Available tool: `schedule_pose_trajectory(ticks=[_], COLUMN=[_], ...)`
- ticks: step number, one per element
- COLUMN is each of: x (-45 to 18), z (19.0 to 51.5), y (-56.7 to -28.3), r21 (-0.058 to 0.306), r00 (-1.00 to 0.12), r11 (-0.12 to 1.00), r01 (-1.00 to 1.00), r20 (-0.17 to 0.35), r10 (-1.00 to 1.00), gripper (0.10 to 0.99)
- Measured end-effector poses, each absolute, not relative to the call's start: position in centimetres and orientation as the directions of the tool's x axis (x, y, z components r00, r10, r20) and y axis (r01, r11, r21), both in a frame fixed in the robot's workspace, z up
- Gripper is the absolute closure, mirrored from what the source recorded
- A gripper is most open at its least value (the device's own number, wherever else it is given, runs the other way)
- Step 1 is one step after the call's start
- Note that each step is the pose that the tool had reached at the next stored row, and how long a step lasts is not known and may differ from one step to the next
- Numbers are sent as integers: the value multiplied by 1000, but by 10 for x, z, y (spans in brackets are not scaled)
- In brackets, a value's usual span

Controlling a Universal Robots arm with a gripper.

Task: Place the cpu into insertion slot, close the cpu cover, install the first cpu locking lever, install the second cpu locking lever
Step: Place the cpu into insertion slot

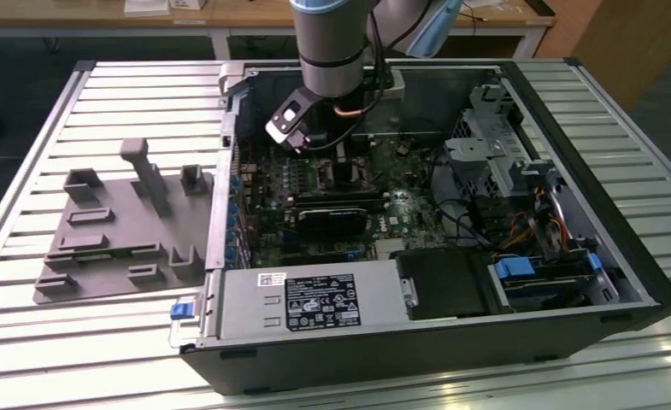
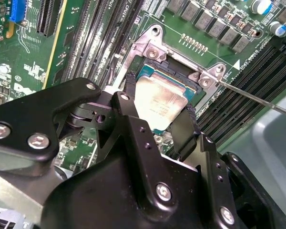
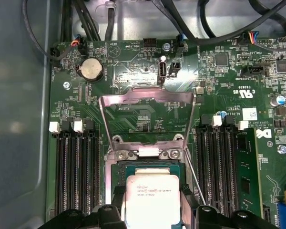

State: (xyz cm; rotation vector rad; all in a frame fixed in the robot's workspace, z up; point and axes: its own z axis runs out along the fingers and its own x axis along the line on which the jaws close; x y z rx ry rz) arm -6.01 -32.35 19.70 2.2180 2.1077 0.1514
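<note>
The cpu (image 3: 152, 202), a flat square chip with a silver-grey top, sits between my two black fingers. My gripper (image 3: 153, 198) is shut on it, just over the insertion slot (image 3: 152, 168). In the second wrist view the cpu (image 2: 159, 102) hangs slightly tilted above the slot's black rim (image 2: 150, 72), with my gripper (image 2: 159, 98) around it. The cpu cover (image 3: 148, 95) stands swung open beyond the slot. One thin wire locking lever (image 3: 193, 174) sticks out beside the slot, also seen as a lever (image 2: 257, 98) in the second wrist view. In the exterior view my gripper (image 1: 332, 143) reaches down into the computer case.
Black memory slots (image 3: 76, 176) flank the socket on both sides, and a coin battery (image 3: 91, 68) lies beyond the cover. A black card (image 1: 335, 218), the power supply (image 1: 312, 299) and a drive cage (image 1: 506, 145) crowd the case. A grey fixture plate (image 1: 119, 222) lies at the exterior view's left.
</note>
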Motion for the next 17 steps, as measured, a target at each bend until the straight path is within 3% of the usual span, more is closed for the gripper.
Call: schedule_pose_trajectory(ticks=[17], x=[-60], z=[192], y=[-323], r21=[124], r00=[41], r11=[-43], r01=[991], r20=[18], r10=[999], gripper=[549])
